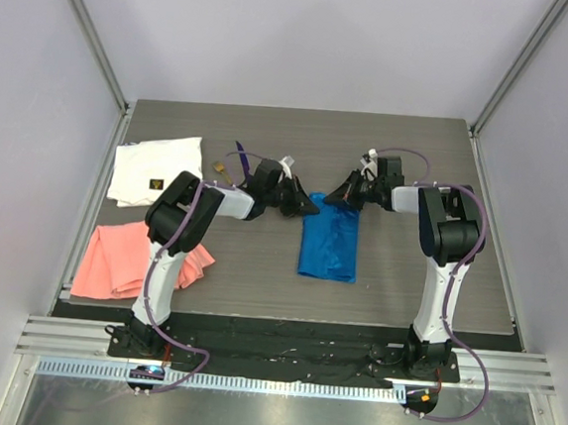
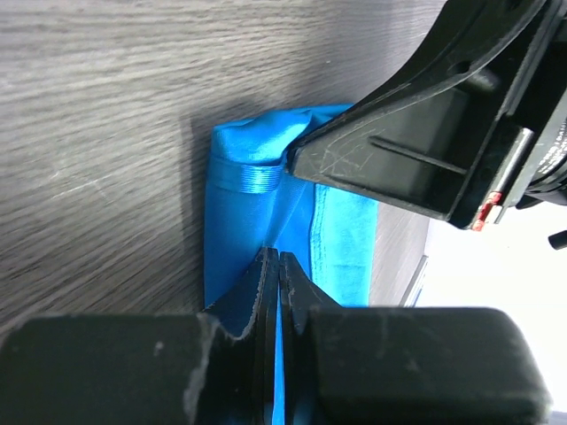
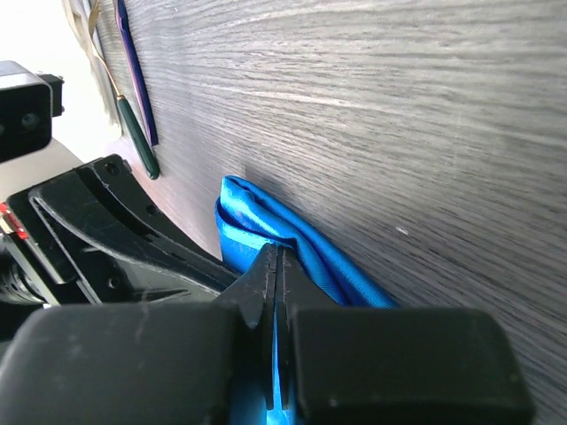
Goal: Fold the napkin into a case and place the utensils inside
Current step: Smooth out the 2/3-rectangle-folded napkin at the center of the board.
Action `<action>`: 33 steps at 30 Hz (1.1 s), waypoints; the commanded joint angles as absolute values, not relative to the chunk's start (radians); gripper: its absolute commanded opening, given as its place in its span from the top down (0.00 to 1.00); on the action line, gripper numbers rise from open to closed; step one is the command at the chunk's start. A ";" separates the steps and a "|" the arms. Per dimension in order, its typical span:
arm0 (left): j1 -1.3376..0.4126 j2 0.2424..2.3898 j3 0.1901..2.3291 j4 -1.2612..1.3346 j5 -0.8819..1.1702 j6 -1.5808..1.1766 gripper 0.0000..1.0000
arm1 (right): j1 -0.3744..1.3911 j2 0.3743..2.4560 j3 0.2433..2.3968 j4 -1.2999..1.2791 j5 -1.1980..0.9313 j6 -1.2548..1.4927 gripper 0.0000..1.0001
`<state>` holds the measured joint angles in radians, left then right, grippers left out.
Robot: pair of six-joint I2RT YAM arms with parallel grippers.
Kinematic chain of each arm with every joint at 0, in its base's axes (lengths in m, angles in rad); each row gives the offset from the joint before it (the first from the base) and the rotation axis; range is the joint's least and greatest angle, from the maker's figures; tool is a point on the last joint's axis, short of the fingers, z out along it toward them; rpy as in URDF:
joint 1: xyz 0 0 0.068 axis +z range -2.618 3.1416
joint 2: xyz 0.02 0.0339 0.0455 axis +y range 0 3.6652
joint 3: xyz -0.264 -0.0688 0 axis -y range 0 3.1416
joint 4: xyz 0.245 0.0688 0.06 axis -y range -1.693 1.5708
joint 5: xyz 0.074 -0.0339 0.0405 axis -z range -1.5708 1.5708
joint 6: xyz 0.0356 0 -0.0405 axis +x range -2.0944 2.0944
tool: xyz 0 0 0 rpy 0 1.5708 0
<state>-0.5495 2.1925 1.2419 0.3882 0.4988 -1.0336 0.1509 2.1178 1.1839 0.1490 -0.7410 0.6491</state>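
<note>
The blue napkin (image 1: pixel 328 238) lies folded into a narrow strip in the middle of the table, running from near to far. Both grippers meet at its far end. My left gripper (image 1: pixel 309 207) comes in from the left, its jaws shut on a fold of blue cloth (image 2: pixel 239 221), with blue showing between the fingers. My right gripper (image 1: pixel 338 199) comes in from the right and pinches the same end of the napkin (image 3: pixel 266 226). The two utensils lie behind the left arm: a purple piece (image 3: pixel 133 71) and a green-handled piece (image 3: pixel 137 137), seen in the top view as the purple utensil (image 1: pixel 239 159) and the tan-ended one (image 1: pixel 220 172).
A white cloth (image 1: pixel 153 168) with a small dark label lies at the far left. A salmon-pink cloth (image 1: pixel 126 258) lies at the near left by the left arm's base. Walls close in the table on the left, right and back.
</note>
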 commanded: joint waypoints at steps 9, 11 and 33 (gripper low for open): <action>-0.560 2.068 1.304 0.203 0.474 -0.904 0.90 | 0.143 2.072 1.252 0.091 -0.710 0.623 0.99; -0.561 2.036 1.334 0.137 0.483 -0.910 0.85 | 0.143 2.059 1.261 0.072 -0.704 0.623 0.99; -0.724 1.879 1.100 0.100 0.482 -0.903 0.85 | 0.144 1.827 1.122 -0.068 -0.658 0.558 0.75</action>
<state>-0.7002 1.8790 1.1007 0.0658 0.4789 -0.9054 0.1467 1.8660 1.1870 -0.0978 -0.6426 0.5552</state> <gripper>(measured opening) 0.146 0.234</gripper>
